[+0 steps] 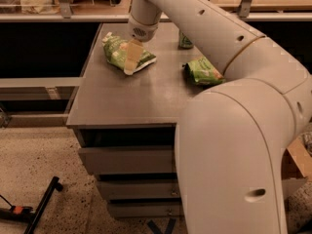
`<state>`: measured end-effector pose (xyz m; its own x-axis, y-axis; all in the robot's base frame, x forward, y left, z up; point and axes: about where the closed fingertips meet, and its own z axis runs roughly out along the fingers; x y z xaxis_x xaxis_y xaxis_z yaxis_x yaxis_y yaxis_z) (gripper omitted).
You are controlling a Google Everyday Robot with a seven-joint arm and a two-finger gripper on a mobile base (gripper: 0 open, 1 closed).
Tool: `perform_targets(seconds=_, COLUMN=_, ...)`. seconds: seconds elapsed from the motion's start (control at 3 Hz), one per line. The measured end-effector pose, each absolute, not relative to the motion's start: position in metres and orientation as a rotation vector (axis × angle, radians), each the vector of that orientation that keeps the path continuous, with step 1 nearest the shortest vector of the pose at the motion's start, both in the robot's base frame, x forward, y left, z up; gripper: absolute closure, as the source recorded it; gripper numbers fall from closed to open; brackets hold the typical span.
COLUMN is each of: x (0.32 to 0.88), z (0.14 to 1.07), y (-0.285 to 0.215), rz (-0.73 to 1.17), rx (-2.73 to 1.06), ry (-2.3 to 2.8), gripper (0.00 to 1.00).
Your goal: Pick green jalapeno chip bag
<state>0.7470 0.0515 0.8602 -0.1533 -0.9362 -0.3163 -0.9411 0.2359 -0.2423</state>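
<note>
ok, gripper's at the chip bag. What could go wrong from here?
1. The green jalapeno chip bag lies flat near the left edge of the table top. The gripper above it might shove it that way rather than catch it.
2. The arm crosses close by the other green bag and the green can, so lifting out could knock them.

We are seeing a wider green bag [204, 72] lying to the right of the gripper [132, 58], which is hanging over the grey cabinet top [126, 101] near its rear left. A green can [185, 41] is standing right of it, farther back.
</note>
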Motion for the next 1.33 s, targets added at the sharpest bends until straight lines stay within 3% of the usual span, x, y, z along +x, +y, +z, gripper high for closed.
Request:
perform_targets(seconds=0.67, x=0.752, z=0.847, y=0.078, rz=0.121, rx=-1.675, ry=2.141, gripper=0.00)
perform_targets(seconds=1.33, x=0.746, z=0.838, y=0.096, rz=0.174, rx=-1.693, ry=2.137, gripper=0.41)
